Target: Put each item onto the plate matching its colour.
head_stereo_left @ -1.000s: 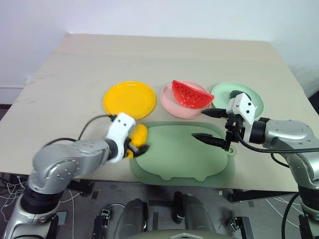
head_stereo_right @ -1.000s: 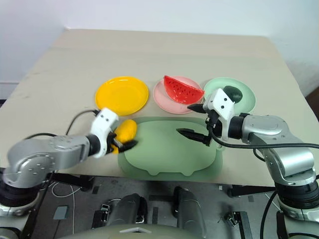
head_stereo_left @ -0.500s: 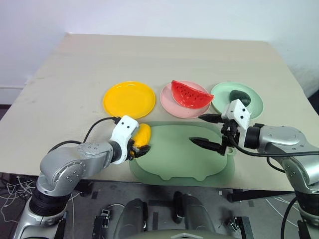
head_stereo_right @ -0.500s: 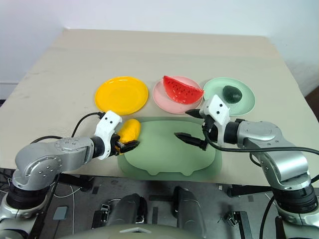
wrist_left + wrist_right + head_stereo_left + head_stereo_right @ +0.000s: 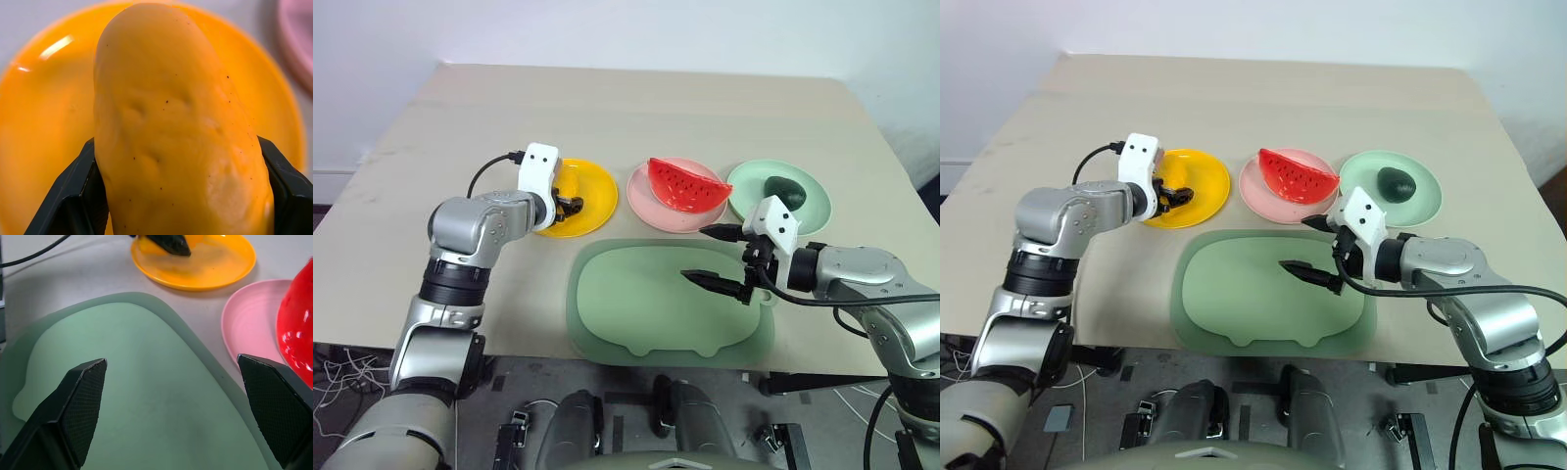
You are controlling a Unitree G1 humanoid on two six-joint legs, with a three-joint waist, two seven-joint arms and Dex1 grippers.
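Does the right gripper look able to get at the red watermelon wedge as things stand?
Probably yes. The right gripper hangs open over the large green tray, with nothing between it and the red watermelon wedge on the round pink plate just beyond.

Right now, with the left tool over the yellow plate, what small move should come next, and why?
Probably lower a little and let go. The left tool has the mango between its fingers, over the yellow plate. The watermelon already lies on the pink plate and the avocado on the green plate, so this looks like the last item.
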